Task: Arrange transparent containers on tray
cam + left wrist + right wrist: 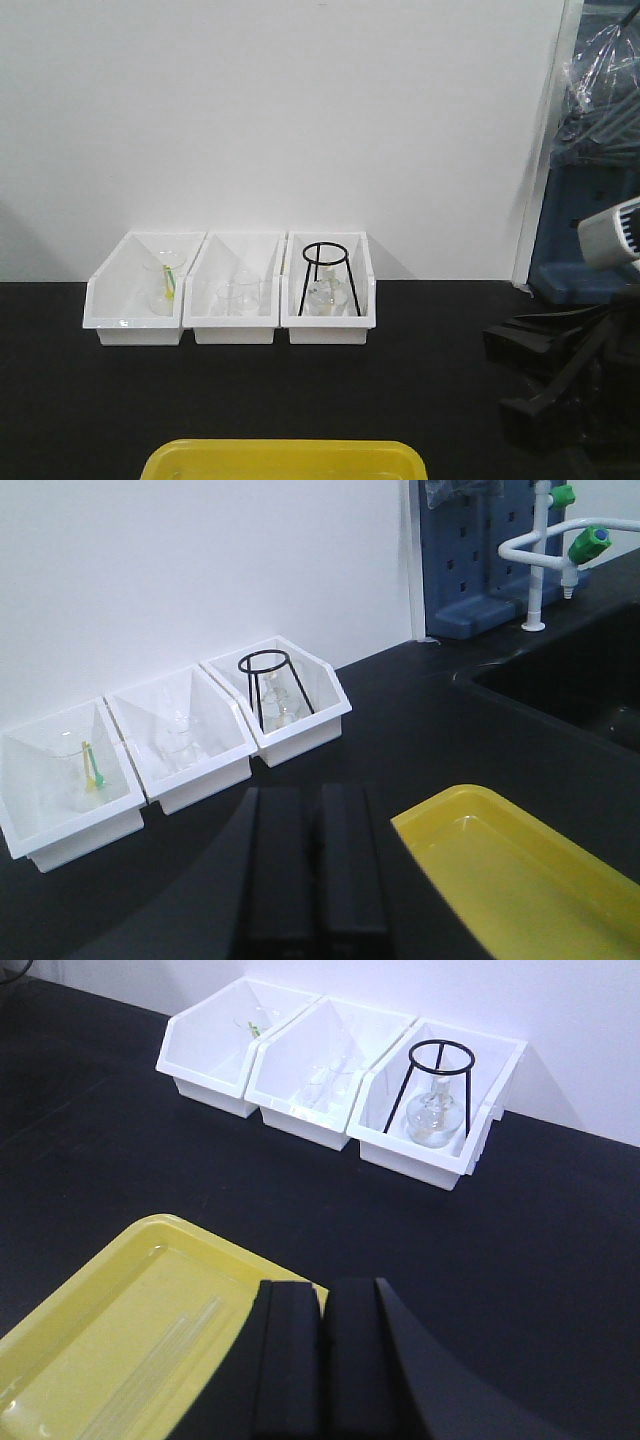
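Note:
The yellow tray (120, 1290) lies on the black counter at the near edge; its far rim (285, 455) shows at the bottom of the front view, and it appears in the left wrist view as the tray (520, 865). Clear test tubes (150, 1370) lie side by side on its floor, seen only in the right wrist view. My left gripper (312, 810) is shut with nothing in it, hovering left of the tray. My right gripper (322, 1300) is shut and empty, hovering right of the tray.
Three white bins (230, 290) stand in a row by the back wall, holding glassware; the right one (435, 1110) holds a black wire stand and a round flask. A sink (570, 680) and white tap (545, 550) lie to the right. A blue pegboard stand (580, 220) is at right.

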Robot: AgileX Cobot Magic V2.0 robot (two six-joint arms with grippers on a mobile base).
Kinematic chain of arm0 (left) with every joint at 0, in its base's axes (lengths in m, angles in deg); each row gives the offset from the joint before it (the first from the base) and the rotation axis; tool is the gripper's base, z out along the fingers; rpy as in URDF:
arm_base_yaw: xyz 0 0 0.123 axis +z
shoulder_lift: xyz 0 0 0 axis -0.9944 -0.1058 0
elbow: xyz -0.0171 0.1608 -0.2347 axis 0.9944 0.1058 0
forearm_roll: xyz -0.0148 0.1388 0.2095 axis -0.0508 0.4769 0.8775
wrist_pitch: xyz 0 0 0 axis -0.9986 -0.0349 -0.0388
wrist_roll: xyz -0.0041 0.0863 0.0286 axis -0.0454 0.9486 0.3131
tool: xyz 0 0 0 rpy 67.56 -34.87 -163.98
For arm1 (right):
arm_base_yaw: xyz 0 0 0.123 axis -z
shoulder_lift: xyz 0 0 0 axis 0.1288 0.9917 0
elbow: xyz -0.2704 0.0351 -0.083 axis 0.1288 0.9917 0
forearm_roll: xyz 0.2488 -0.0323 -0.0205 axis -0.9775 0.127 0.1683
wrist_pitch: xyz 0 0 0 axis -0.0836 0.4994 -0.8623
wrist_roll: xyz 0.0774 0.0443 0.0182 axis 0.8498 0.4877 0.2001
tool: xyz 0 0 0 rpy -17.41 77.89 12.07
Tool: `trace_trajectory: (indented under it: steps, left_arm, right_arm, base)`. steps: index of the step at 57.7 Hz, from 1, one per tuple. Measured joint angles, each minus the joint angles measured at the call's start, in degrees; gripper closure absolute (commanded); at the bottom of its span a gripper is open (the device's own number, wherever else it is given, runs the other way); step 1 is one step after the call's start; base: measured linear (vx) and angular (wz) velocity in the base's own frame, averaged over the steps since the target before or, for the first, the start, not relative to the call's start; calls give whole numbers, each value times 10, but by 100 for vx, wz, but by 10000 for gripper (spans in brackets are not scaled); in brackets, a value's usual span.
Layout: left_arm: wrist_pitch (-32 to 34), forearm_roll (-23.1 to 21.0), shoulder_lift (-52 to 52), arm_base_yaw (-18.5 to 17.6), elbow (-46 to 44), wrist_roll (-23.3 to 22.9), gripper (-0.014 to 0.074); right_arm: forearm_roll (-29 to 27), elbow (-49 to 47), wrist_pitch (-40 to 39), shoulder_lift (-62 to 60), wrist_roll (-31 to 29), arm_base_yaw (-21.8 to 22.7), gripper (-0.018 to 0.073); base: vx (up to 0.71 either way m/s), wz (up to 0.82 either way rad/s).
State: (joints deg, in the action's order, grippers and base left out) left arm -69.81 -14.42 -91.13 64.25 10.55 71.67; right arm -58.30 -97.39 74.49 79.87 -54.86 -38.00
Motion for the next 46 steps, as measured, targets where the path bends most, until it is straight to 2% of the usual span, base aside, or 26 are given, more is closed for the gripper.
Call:
trace_trajectory:
  steps: [26, 30, 36, 40, 46]
  left_arm:
    - [-1, 9, 1, 0, 0, -1, 605]
    - [4, 35, 13, 0, 7, -13, 605]
    - [46, 96, 61, 14, 52, -92, 605]
    - [90, 142, 111, 32, 104, -146, 605]
    - [124, 198, 187, 73, 182, -178, 604]
  right_arm:
    - [0, 0, 1, 0, 0, 0, 572]
    - [0, 0, 1, 0, 0, 0, 572]
    - [0, 0, 1, 0, 0, 0, 572]
    - [0, 0, 1, 0, 0, 0, 572]
    - [0, 0, 1, 0, 0, 0, 572]
  base:
    - [0, 0]
    - [0, 0]
    - [0, 0]
    - [0, 0]
    - [0, 0]
